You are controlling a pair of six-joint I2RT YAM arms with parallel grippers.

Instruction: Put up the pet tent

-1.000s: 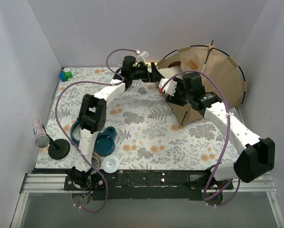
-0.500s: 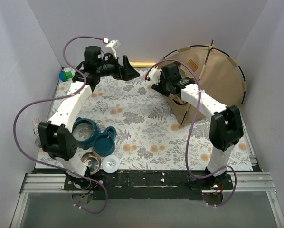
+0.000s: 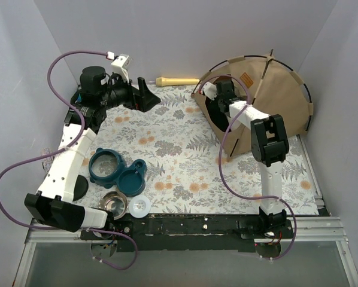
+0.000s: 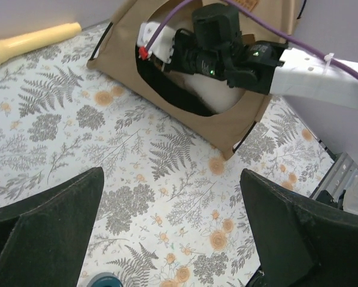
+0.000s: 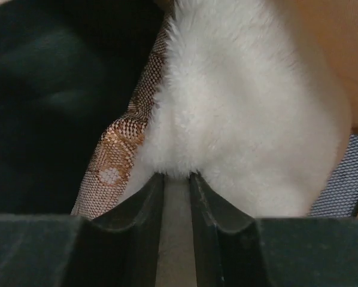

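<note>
While the right arm reached through its round opening, the tent [image 3: 281, 95] stood at the far right of the table [image 3: 179, 156]. Its tan shell was raised into a fan shape, ribbed by thin black poles. The opening faced left and slightly near. The near lower corner of the tent rested on the floral cloth.

Right gripper [image 5: 174, 177]: located inside the tent. Its fingers [image 5: 144, 209] stood close together with only a narrow gap between them, clamped on the white fleece edge of the cushion [image 5: 245, 113]. A brown patterned face of the cushion showed to the left of the fleece, with the dark interior beyond it. Grey mesh [image 5: 343, 179] showed at the right edge of the wrist view.

Left gripper [image 3: 145, 95]: positioned over the far left of the table, well apart from the tent and pointing right. Its fingers [image 4: 47, 227] were spread wide and held nothing.

Other items: a yellow cylinder [image 3: 178, 81] lay along the far edge, between the left gripper and the tent. A teal pot [image 3: 106, 166] and a teal lid [image 3: 131, 179] lay touching at the near left. A bowl [image 3: 114, 204] and a white disc [image 3: 140, 207] sat side by side at the near edge, just beside the teal lid.
</note>
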